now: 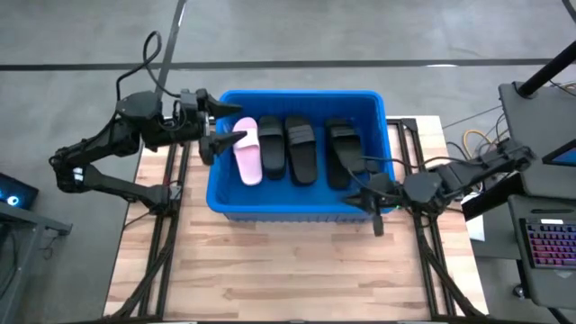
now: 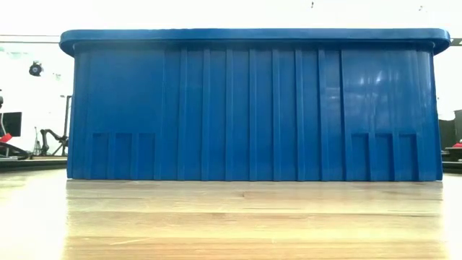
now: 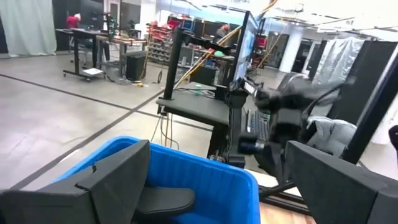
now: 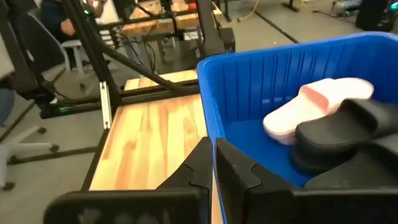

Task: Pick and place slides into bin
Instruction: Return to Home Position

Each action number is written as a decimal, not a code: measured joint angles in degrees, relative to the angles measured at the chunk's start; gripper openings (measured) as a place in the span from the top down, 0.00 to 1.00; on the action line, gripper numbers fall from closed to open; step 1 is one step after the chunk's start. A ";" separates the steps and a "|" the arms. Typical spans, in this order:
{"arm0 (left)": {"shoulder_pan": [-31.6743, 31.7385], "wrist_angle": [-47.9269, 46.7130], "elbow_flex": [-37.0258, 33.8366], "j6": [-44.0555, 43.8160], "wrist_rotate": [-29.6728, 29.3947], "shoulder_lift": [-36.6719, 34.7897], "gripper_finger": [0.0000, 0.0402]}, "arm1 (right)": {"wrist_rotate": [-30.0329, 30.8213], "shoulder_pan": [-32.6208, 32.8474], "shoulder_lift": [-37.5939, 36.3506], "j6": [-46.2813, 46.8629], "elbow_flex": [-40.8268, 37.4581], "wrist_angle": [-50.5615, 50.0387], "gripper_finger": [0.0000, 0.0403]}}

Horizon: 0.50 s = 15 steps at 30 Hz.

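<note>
Several foam slides [image 1: 300, 151] lie in your bright blue ribbed plastic bin [image 1: 297, 94]. The left gripper [image 1: 232, 124] is spread at its left rim and the right gripper [image 1: 360, 196] pressed together at its near-right corner. This looks like homing, so lift both clear.

Slides [image 1: 300, 151] (one pink, the rest black) in the blue bin [image 1: 297, 94]
</note>
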 joint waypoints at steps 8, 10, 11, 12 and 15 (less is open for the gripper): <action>0.02 1.42 0.01 0.98 -9.01 0.37 0.11 | -15.82 -16.01 -9.09 -5.01 -20.95 25.59 0.98; 0.04 2.18 0.02 1.41 -10.07 0.83 0.11 | -17.33 -21.11 -10.24 -6.19 -24.13 27.36 0.98; 0.02 2.20 0.02 1.43 -10.07 1.20 0.11 | -17.93 -23.49 -10.79 -6.72 -25.20 27.40 0.98; 0.02 2.32 0.02 1.56 -10.41 1.57 0.11 | -19.10 -25.75 -11.59 -7.37 -26.23 27.23 0.98; 0.00 1.95 -0.06 3.40 -12.82 2.80 0.11 | -24.94 -31.29 -15.67 -7.98 -28.59 26.84 0.98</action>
